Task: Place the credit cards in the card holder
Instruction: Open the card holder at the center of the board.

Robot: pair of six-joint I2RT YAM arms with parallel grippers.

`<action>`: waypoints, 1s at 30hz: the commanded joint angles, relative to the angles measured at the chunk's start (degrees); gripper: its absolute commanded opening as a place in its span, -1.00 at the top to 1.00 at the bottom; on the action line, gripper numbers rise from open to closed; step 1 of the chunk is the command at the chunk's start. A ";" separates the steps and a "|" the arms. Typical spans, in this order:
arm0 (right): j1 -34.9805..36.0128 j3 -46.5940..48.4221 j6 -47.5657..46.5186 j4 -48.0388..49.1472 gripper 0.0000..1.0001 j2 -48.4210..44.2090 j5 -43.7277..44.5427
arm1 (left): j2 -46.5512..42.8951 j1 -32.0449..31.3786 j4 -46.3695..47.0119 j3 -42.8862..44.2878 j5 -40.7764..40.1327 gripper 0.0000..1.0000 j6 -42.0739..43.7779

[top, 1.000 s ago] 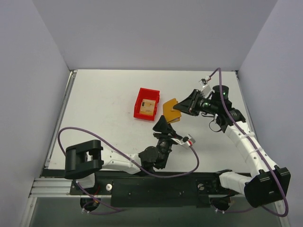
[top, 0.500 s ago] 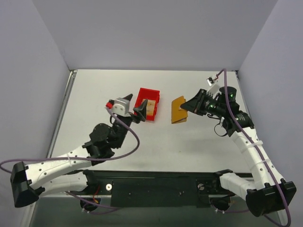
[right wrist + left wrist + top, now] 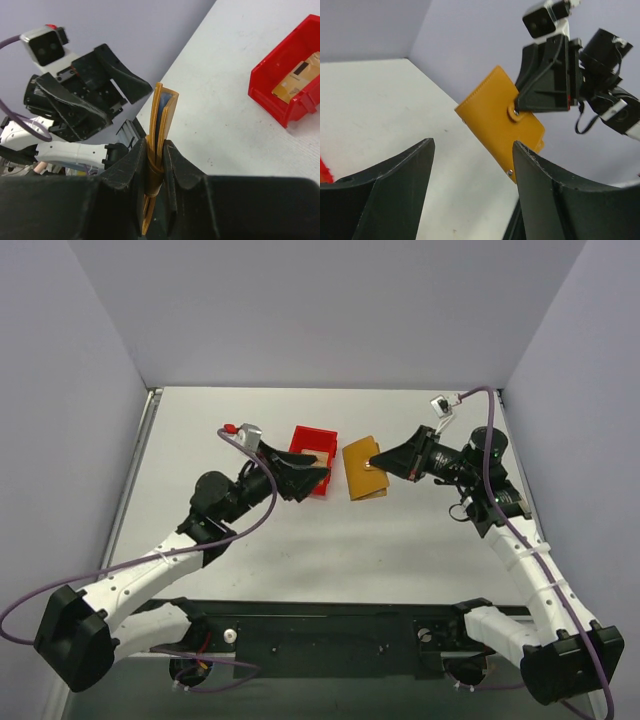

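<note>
Left arm (image 3: 150,575): reaches from the near left corner across the table (image 3: 200,430) toward its middle.
Left claw (image 3: 473,144): its fingers are spread wide with nothing between them, as the left wrist view shows. The top view puts it at the left side of the red bin, partly overlapping it from above.
Red bin (image 3: 318,434): stands on the table at mid-depth, just left of the card holder. The left wrist view catches only a red sliver of it at the frame's left edge.
Credit card (image 3: 292,82): lies flat inside the red bin, tan with a dark stripe, clearest in the right wrist view. Whether more cards lie under it cannot be told.
Card holder (image 3: 492,117): held clear of the table, between the two claws. The left wrist view shows its orange face and round snap tab. The right wrist view shows it edge-on, its leaves slightly parted and light blue inside.
Right claw (image 3: 156,146): clamped on the card holder at the tab side.
</note>
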 commanded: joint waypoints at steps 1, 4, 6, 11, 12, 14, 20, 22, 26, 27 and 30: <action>-0.01 -1.00 2.90 10.66 1.00 -1.52 -4.28 | 3.04 0.38 15.03 -0.77 14.48 -0.46 -11.95; -0.01 -2.06 5.97 16.18 1.00 -1.35 -5.69 | 4.02 0.38 17.07 -0.77 15.90 -0.43 -13.71; -0.01 -2.76 7.73 19.26 1.00 -1.00 -6.92 | 4.02 0.38 17.77 -1.29 15.81 -0.42 -14.41; -0.01 -3.64 10.11 23.22 1.00 -0.12 -8.24 | 5.25 0.38 23.21 -2.26 16.60 -0.39 -17.14; -0.01 -3.91 11.68 25.85 1.00 0.06 -8.94 | 5.51 0.46 23.75 -2.52 16.95 -0.36 -17.75; 0.08 -4.35 13.80 29.28 1.00 0.41 -9.82 | 5.95 0.46 25.33 -3.05 17.04 -0.35 -18.37; 0.17 -4.44 15.04 31.41 1.00 0.06 -10.44 | 5.60 0.38 23.84 -2.97 16.25 -0.35 -17.49; 0.35 -4.17 15.13 31.67 1.00 0.23 -10.79 | 5.60 0.46 23.40 -2.53 15.99 -0.35 -17.32; 1.31 -3.56 15.13 31.67 1.00 1.11 -11.49 | 7.18 0.29 24.45 -1.12 15.72 -0.35 -18.02; 1.75 -3.56 15.04 31.76 1.00 1.11 -11.49 | 7.53 0.20 24.72 -0.34 15.72 -0.35 -18.45; 2.72 -3.12 14.86 31.85 1.00 1.64 -11.58 | 9.02 -0.41 25.16 1.16 15.72 -0.34 -18.55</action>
